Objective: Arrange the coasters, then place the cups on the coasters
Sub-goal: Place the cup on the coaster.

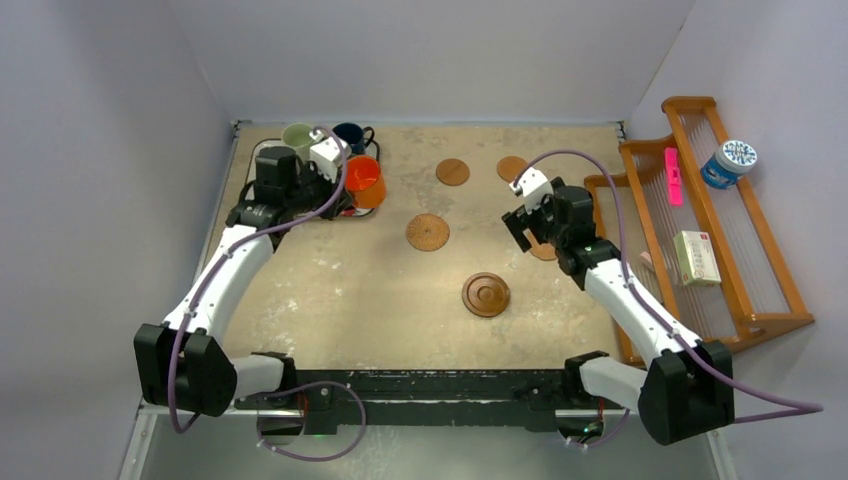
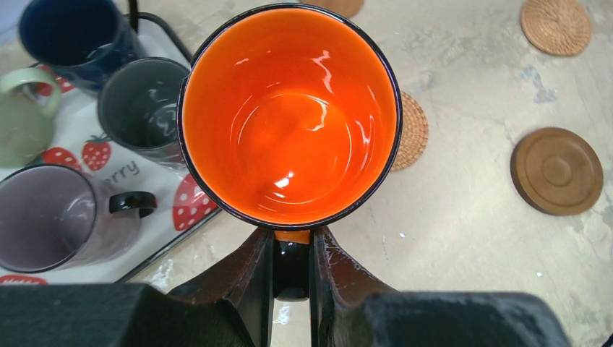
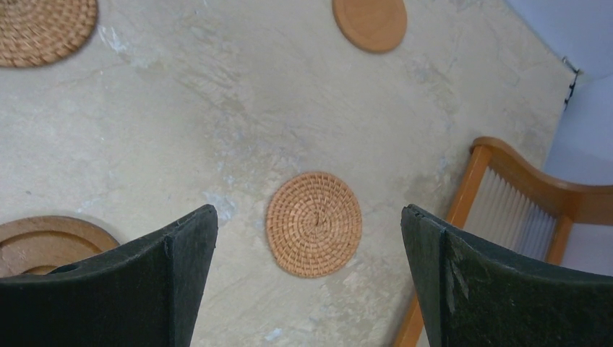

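My left gripper is shut on the dark handle of the orange cup, which hangs upright just past the tray's right edge. On the strawberry tray stand the navy cup, the pale green cup, the dark cup and the mauve cup. Two tan coasters, a woven coaster and a dark ringed coaster lie spread on the table. My right gripper hovers open above another woven coaster.
A wooden rack stands along the right wall and holds a blue-and-white jar, a pink item and a small box. Its curved end is close to my right gripper's right finger. Walls close in the left, back and right sides.
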{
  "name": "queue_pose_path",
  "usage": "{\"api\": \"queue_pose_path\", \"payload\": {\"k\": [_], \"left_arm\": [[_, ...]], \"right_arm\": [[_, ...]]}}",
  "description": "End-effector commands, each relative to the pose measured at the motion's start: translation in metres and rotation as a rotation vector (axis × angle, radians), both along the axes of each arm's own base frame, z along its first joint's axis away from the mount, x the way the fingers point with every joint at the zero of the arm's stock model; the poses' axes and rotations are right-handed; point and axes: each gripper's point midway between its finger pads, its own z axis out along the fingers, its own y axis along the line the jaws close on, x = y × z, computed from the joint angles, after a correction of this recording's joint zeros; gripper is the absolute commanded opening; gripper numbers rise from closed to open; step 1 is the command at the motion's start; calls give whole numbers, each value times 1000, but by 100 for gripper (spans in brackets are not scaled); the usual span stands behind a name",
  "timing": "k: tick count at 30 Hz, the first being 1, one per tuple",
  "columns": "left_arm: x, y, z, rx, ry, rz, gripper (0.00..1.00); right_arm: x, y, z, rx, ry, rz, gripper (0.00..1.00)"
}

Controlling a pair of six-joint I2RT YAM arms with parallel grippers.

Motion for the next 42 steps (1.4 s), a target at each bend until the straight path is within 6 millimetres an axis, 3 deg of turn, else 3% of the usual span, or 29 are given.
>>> {"api": "queue_pose_path", "payload": {"k": [1,7,21,29,42], "left_arm": [[-6,-22,34,-15,-150,-111,0],[-20,-42,31,-23,-162,-195,0],[-49,-96,25,-46,-189,-386,0],[-60,-129,23,-2,-227,-508,0],[-57,-168,20,-31,-270,-701,0]], "right_arm": [[2,-2,-10,44,-16,14,99],[4,-3,-26,64,-18,4,99],[3,-6,19,202,-273,-58,99],[1,-10,27,274,-349,-104,99],[2,-20,30,320,-402,-168,99]]}}
